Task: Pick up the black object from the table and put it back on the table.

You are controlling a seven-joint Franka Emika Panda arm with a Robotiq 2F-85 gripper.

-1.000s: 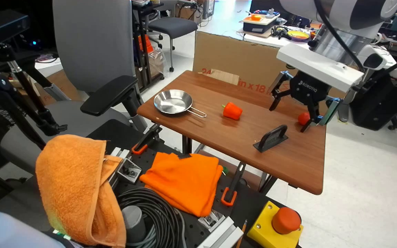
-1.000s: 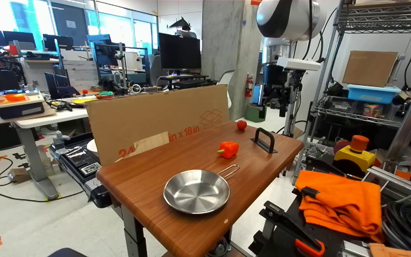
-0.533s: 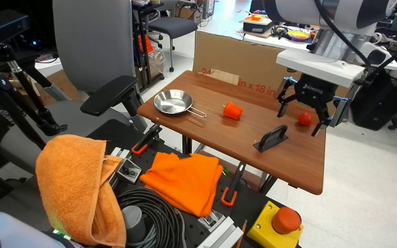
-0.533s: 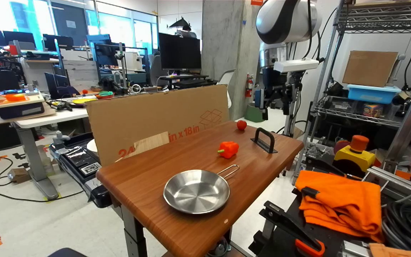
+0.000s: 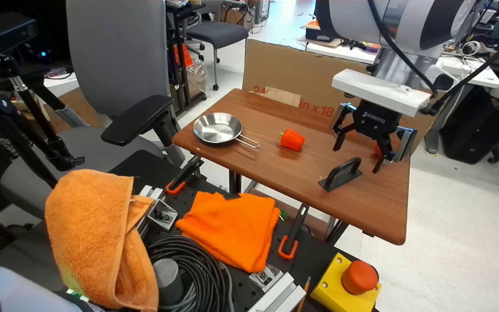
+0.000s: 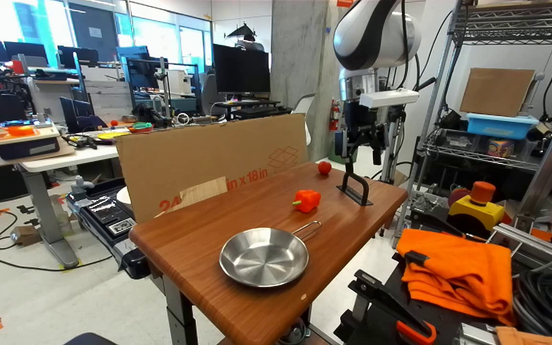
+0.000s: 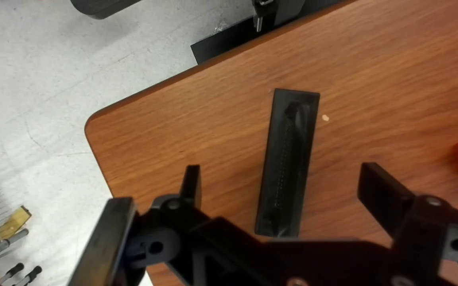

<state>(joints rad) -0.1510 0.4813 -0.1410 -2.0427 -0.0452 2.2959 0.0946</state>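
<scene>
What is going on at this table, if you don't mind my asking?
The robot's gripper hangs with its jaws wide open above the black handle-shaped object, which rests on the table. The wrist view shows one jaw to each side of it. Nothing is held yet; picking it up and setting it back down is probably what comes next. A metal pan, an orange-red pepper and a round red item also sit on the table.
</scene>
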